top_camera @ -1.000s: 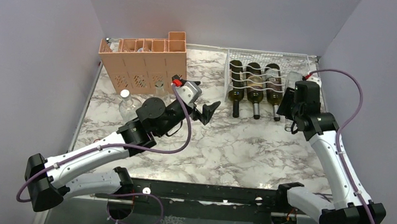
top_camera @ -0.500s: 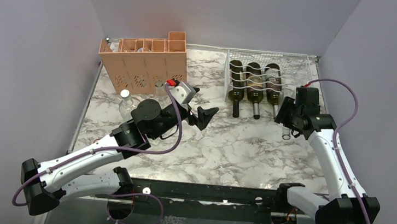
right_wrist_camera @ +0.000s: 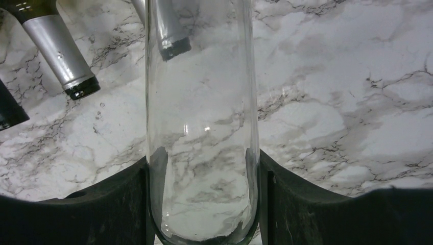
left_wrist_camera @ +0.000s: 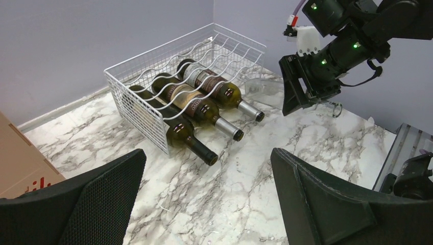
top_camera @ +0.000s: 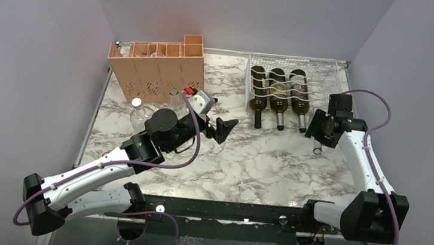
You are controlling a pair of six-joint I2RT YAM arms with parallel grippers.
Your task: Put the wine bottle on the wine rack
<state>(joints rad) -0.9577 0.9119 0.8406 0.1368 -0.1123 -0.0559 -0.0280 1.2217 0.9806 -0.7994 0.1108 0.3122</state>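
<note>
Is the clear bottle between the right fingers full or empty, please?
Empty: marble shows through the clear bottle, with no liquid visible.

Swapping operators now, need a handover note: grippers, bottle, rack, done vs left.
Left gripper: open, empty, hovering mid-table, facing the rack.
Right gripper: shut on the clear wine bottle, just off the wine rack's right front corner.
Rack: back right, three dark bottles lying in its cradles.
Done: bottle picked up.
Left: lay it in the cradle that looks free at the rack's right, then release.
</note>
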